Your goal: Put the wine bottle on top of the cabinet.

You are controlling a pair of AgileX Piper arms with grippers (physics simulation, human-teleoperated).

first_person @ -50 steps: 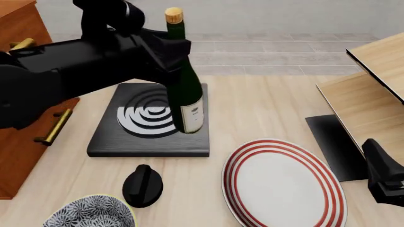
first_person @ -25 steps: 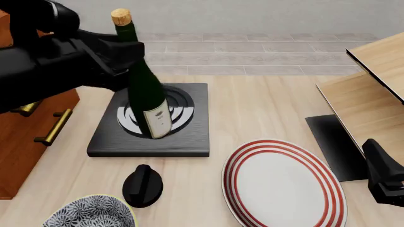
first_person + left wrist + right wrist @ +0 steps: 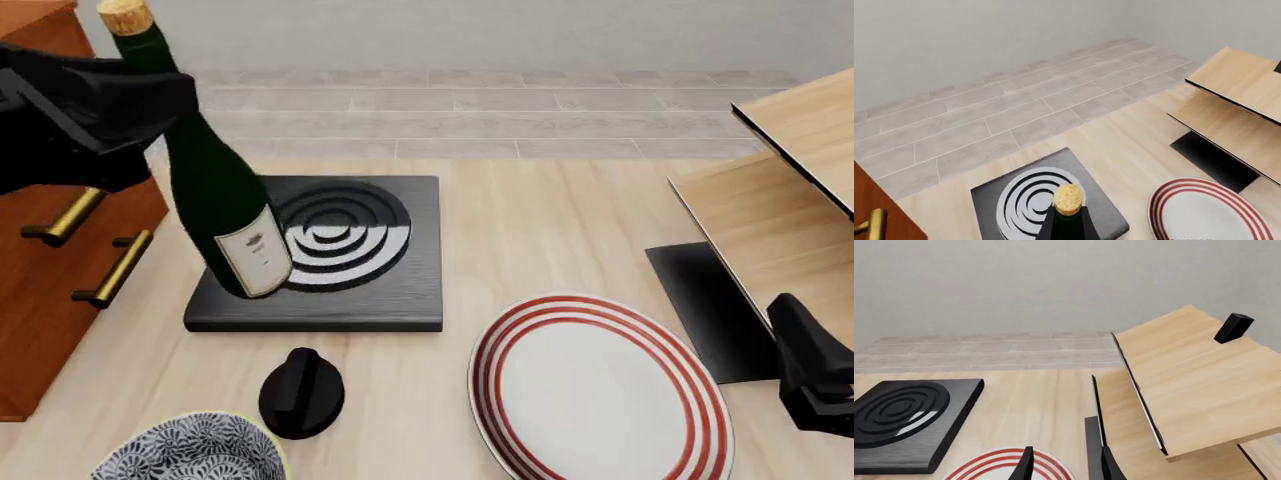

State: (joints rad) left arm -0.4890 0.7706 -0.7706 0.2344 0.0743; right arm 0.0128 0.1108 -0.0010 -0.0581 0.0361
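Carrying the wine bottle (image 3: 220, 185) is the step in hand: it hangs tilted in the air, cork toward the upper left and base over the left part of the black burner slab (image 3: 400, 300), close beside the cabinet (image 3: 54, 260). The left hand (image 3: 114, 105) is pressed around its upper body, just below the neck. In the left wrist view only the cork and shoulders of the bottle show, so the hold itself is read from the front view.

To do this well, I judge the bottle should be lifted until its base is plainly above the cabinet's top edge before any sideways travel, then brought upright and set down well in from the edge. A tilted set-down could tip a tall, slim bottle.

The cabinet's front, with its brass handles (image 3: 110, 268), faces the bottle, and the base looks lower than the cabinet top, so moving straight left risks a knock. How much of the top lies free is out of view.

Elsewhere on the surface (image 3: 561, 230), a striped plate (image 3: 601, 390), a black knob (image 3: 300, 392) and a patterned bowl (image 3: 194, 450) sit nearer the camera, apart from the path. The pale shelf unit (image 3: 787, 190) stands far right. The right hand (image 3: 1064, 465) rests low beside it, its fingers slightly spread and holding nothing.
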